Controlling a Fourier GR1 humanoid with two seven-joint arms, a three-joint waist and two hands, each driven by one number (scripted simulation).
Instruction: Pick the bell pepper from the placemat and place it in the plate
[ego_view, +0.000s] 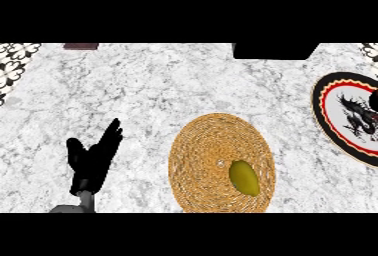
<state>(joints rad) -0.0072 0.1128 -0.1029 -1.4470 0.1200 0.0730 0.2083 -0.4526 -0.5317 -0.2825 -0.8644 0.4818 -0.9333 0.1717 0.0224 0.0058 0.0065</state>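
Bell pepper (244, 178), yellow-green, lies on the woven round placemat (210, 145), toward the mat's lower right part. Well to the right of the mat, at the view's edge, sits the plate (330, 115) with a red ring and a dark dragon design. Left of the mat, the left hand (90, 162) rests above the grey speckled counter (148, 90), fingers straight and spread, holding nothing.

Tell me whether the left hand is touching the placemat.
Apart. The head view shows bare counter between the open left hand and the woven placemat, where the bell pepper lies.
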